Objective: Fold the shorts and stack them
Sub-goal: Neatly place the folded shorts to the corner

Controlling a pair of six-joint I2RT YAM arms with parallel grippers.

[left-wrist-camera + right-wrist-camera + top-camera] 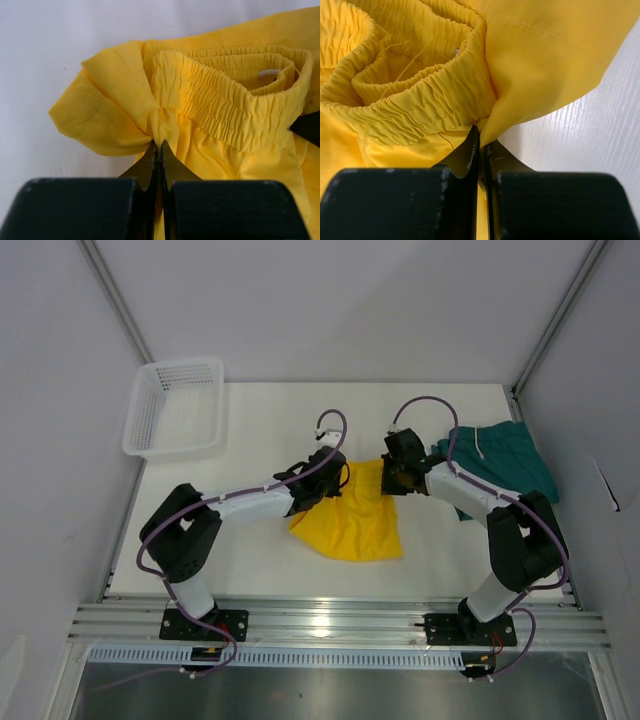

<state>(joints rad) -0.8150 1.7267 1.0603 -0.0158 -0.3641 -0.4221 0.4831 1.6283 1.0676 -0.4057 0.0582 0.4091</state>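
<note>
The yellow shorts (355, 520) lie bunched in the middle of the white table, waistband toward the far side. My left gripper (335, 472) pinches the left end of the waistband; in the left wrist view it (159, 142) is shut on a fold of yellow cloth beside the elastic band (220, 105). My right gripper (388, 476) holds the right end; in the right wrist view it (481, 134) is shut on yellow cloth below the gathered waistband (420, 105). The dark teal-green shorts (505, 465) with a white drawstring lie at the right, partly under the right arm.
A white mesh basket (175, 408) stands at the far left corner of the table (260, 430). Metal frame posts rise at both far corners. The aluminium rail (330, 620) with both arm bases runs along the near edge.
</note>
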